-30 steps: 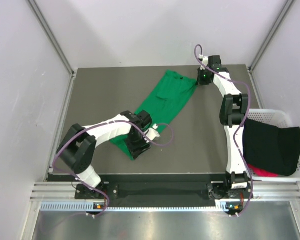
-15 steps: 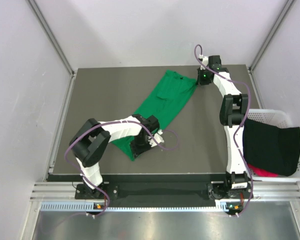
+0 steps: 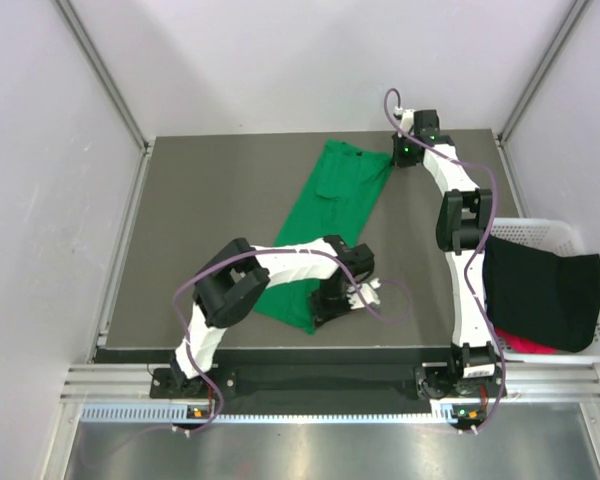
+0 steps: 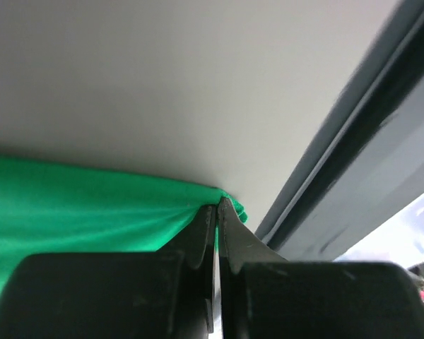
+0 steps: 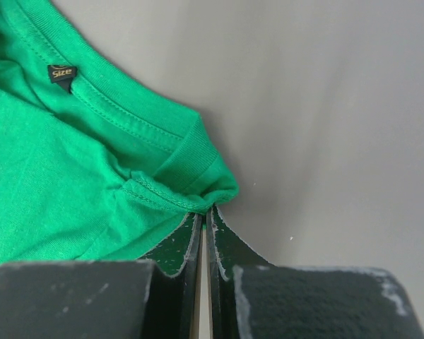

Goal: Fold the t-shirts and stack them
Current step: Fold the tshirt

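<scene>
We had the green t-shirt [image 3: 338, 200] as a long strip on the table [image 3: 200, 220], axis running near-centre to far-right. The left gripper [image 4: 217, 206] pinched the near end and the right gripper [image 5: 205, 209] the collar end (both jaws clamped on cloth).

The flat t-shirt [image 3: 330, 215] lies on the table [image 3: 200, 220] as a slanted strip, from the middle of the far edge toward the middle of the near edge; the right gripper [image 5: 204, 212] pinches its far right corner, the left gripper [image 4: 217, 205] its near end; past the right edge stands the basket [image 3: 540, 228], with the upper bunched t-shirt [image 3: 540, 290] lying over the lower bunched t-shirt [image 3: 525, 346].
</scene>
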### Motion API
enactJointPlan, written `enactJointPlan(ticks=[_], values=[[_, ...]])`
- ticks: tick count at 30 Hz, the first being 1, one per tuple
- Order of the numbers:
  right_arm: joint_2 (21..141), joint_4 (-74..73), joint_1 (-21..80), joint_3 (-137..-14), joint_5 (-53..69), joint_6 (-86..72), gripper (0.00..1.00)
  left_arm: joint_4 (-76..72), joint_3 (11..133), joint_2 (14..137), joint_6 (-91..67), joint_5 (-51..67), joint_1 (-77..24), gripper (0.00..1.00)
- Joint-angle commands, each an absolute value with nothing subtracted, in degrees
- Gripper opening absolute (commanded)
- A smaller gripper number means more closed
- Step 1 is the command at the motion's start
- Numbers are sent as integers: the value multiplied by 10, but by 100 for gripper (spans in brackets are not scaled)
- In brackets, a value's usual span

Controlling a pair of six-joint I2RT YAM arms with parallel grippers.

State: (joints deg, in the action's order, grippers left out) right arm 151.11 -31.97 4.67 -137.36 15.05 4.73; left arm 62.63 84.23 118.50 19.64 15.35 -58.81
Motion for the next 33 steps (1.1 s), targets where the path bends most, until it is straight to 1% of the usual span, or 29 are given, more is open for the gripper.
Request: enactJointPlan(ticks=[1,6,9,10,11,12,13,14,15,18,19,20,21,23,24,25,26,27,28,29,30,31,32,33], values=[[1505,-284,51,-1382,137,59,0,608,908,1214,204,216,-610,0],[1505,-261,52,-1383,128,54,0,624,970,1244,200,225,-637,0],[1501,-254,53,-1379,127,52,1,637,986,1250,199,239,-650,0],[1490,-251,51,-1372,127,50,12,637,987,1246,197,235,-654,0],[1478,-242,50,-1359,125,46,21,641,985,1238,195,235,-654,0],[1464,-210,47,-1320,124,37,30,644,984,1230,199,233,-654,0],[1430,-189,47,-1298,122,33,45,646,982,1205,200,230,-654,1],[1413,-152,44,-1279,121,30,50,652,984,1190,203,229,-654,7],[1399,-143,42,-1261,119,28,54,656,989,1160,207,227,-654,29],[1364,-163,40,-1264,104,22,55,668,1022,1106,205,209,-654,46],[1338,-171,40,-1258,102,18,55,670,1033,1093,203,203,-652,48],[1319,-182,40,-1245,105,15,55,672,1052,1081,205,195,-650,51],[1298,-185,39,-1202,108,8,55,670,1058,1057,205,179,-644,57],[1225,-190,40,-1143,122,4,55,667,1064,1038,207,165,-629,60],[1199,-188,40,-1073,131,-15,54,662,1062,1023,206,164,-602,60],[1145,-189,39,-1037,156,-18,54,657,1056,1016,202,169,-583,61],[1119,-195,39,-1002,168,-25,54,651,1042,1008,190,177,-560,61],[1068,-200,40,-934,179,-28,54,631,1030,990,183,205,-507,61],[1049,-214,38,-903,219,-32,54,619,1000,980,174,218,-477,63],[1016,-225,38,-846,270,-40,53,583,982,953,150,241,-419,66],[1004,-234,37,-819,271,-48,53,564,962,939,138,249,-391,68],[996,-257,37,-796,322,-57,53,540,942,923,122,251,-368,73],[991,-273,36,-776,351,-72,52,513,893,906,89,252,-345,74],[987,-288,35,-740,374,-82,51,493,869,873,73,257,-308,74]])
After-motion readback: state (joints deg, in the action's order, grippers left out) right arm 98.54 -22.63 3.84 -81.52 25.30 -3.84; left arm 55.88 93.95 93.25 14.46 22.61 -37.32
